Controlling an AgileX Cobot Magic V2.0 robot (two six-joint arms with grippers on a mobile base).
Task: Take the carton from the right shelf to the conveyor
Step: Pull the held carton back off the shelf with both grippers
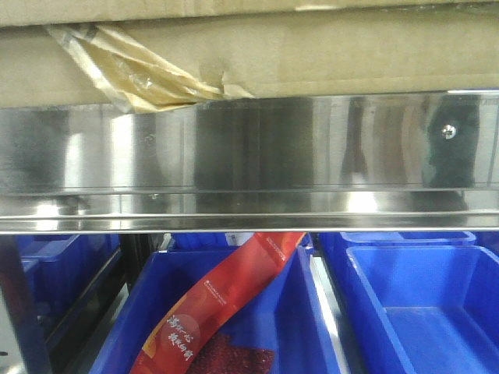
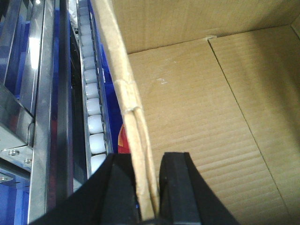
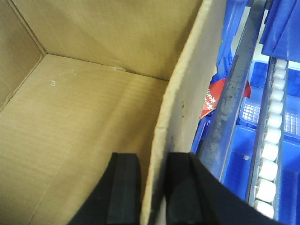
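Up top in the front view, the carton [image 1: 312, 54] is held up by both hands, its brown face filling the upper edge of the picture. A crumpled yellowish tape scrap [image 1: 148, 74] hangs at its left, down to the shelf's shiny front rail [image 1: 257, 148]. A small screw [image 1: 448, 132] shows at the right of that rail.

Below the rail stand blue bins [image 1: 421, 312]. The middle bin [image 1: 288, 327] holds a long red packet [image 1: 226, 304] with white print, leaning from near left up to far right. The right bin shows only its own blue floor.

From the left wrist view, the left hand [image 2: 147, 187] grips the carton's left wall. One black finger [image 2: 123, 187] is outside the wall, the other is inside, and the cardboard edge is pinched between them. The carton is open on top, and its inside shows plain corrugated floor and walls. Just left of the wall runs a row of white rollers [image 2: 93, 112] in a steel track.

From the right wrist view, the right hand [image 3: 153, 187] grips the carton's right wall in the same way, one finger on each side of the cardboard. Beyond that wall, to the right, lie more blue bins and another row of rollers.
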